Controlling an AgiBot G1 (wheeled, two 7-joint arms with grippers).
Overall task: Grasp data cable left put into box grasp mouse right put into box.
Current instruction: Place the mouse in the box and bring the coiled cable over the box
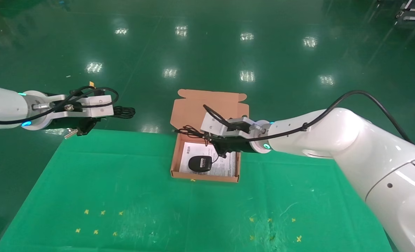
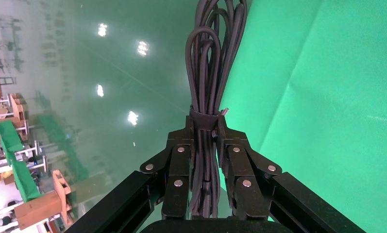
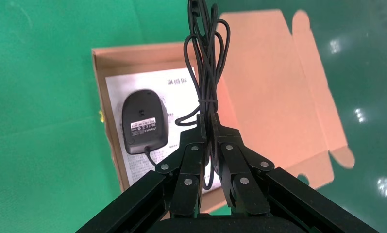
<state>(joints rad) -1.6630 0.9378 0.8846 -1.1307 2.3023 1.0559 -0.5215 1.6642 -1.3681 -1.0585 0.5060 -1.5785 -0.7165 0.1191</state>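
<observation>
Already the mouse (image 1: 200,163) lies in the box (image 1: 207,177); right hand (image 3: 208,127) pinches its cord (image 3: 206,63) above. Left hand (image 2: 204,131), at nine o'clock, clamps the cable (image 2: 211,58); dangling loops could snag the lid.

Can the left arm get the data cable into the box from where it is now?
Probably not yet. The left gripper holds the data cable off the table's far left edge, and the right gripper, shut on the mouse's cord, hangs over the box. Only the mouse and a printed sheet lie inside.
</observation>
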